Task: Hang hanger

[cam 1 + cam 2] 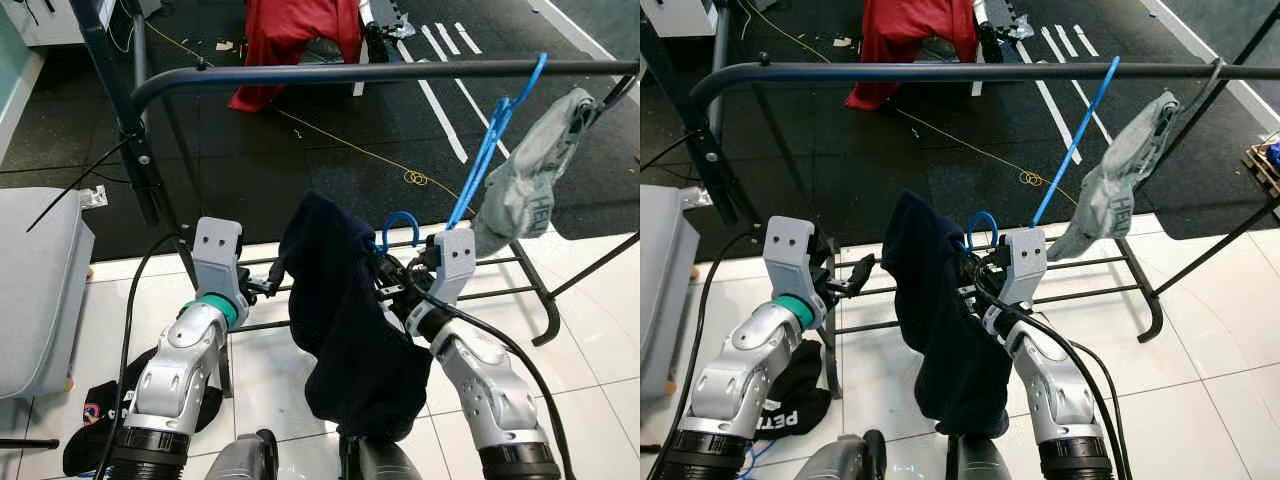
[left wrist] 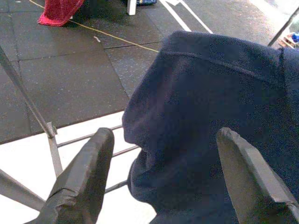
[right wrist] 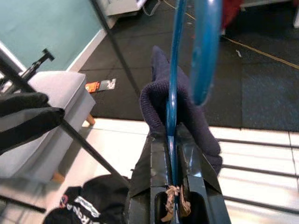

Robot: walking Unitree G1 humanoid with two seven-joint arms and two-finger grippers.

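Note:
A blue hanger's hook (image 1: pixel 400 226) pokes up out of a dark navy garment (image 1: pixel 345 320) draped over it. My right gripper (image 3: pixel 172 136) is shut on the hanger's neck (image 3: pixel 172 98), holding it below the black rail (image 1: pixel 400 72) of the clothes rack. My left gripper (image 1: pixel 266 283) stands open just left of the garment; its two fingers (image 2: pixel 84 172) frame the navy fabric (image 2: pixel 210 116) without touching it. A second blue hanger (image 1: pixel 492 140) and, to its right, a grey garment (image 1: pixel 530 185) hang separately on the rail.
The rack's lower bars (image 1: pixel 500 292) and slanted legs (image 1: pixel 130 110) cross in front of me. A grey cushioned seat (image 1: pixel 40 290) stands at the left, with a black cloth (image 1: pixel 95 415) on the white tiles. A red cloth (image 1: pixel 295 40) lies on the dark mat beyond.

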